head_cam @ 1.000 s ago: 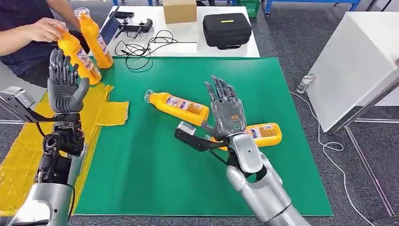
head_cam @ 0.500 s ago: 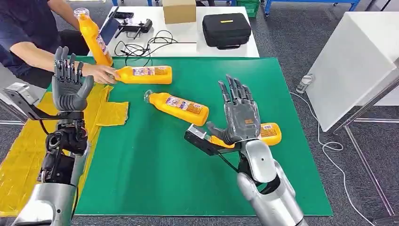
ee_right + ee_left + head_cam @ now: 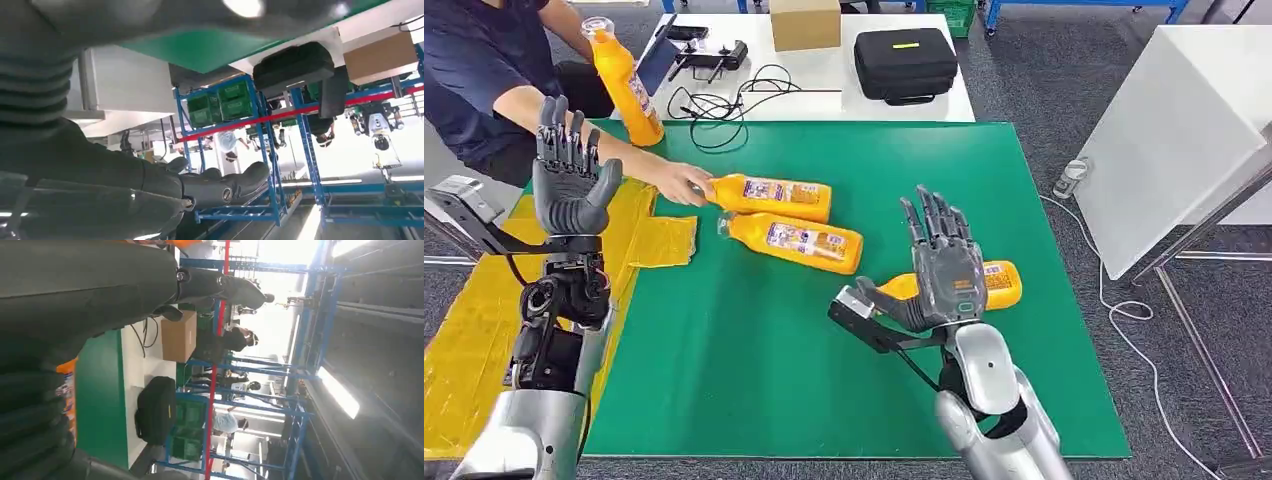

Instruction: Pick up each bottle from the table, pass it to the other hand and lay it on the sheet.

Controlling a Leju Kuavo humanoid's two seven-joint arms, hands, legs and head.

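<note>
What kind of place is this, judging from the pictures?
Probably an industrial workshop or robot test lab: blue metal racks holding green crates, a green work mat, and a white table with cables.

workshop: blue racks, green crates

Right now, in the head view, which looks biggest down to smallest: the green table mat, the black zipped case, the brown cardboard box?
1. Green table mat, by far the largest.
2. Black zipped case.
3. Brown cardboard box, partly cut off by the picture's edge, so less sure.
</note>
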